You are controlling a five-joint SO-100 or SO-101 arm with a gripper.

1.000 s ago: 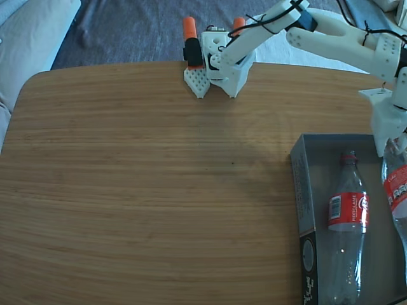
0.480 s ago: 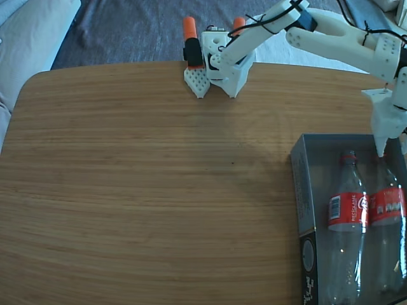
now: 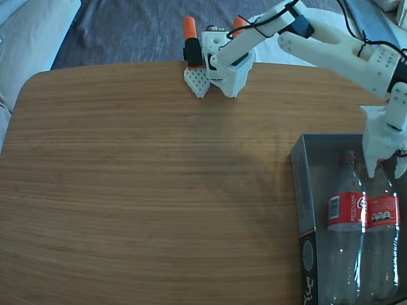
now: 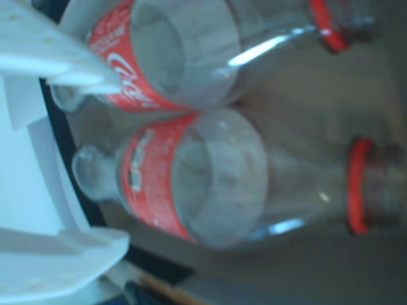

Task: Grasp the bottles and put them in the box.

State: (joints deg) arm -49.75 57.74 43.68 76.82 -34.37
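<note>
Two clear bottles with red labels lie side by side in the dark-grey box [image 3: 304, 190] at the table's right edge, necks pointing to the back. In the fixed view one bottle [image 3: 346, 213] is on the left and the other bottle [image 3: 381, 216] on the right. My white gripper [image 3: 385, 170] hangs open just over the right bottle's neck and grips nothing. The wrist view looks down on both bottles, one [image 4: 172, 57] above the other [image 4: 210, 178], with the gripper [image 4: 121, 162] at the left and its fingers spread apart.
The arm's white base [image 3: 222, 60] is fixed to the table's back edge with orange clamps [image 3: 189, 32]. The wooden table [image 3: 140, 178] stretches left of the box. A pale cushion [image 3: 32, 32] lies beyond the table's left corner.
The right bottle, held tilted at the frame's right edge a second ago, now lies flat in the box beside the other. The gripper has let go and shifted slightly toward the front.
</note>
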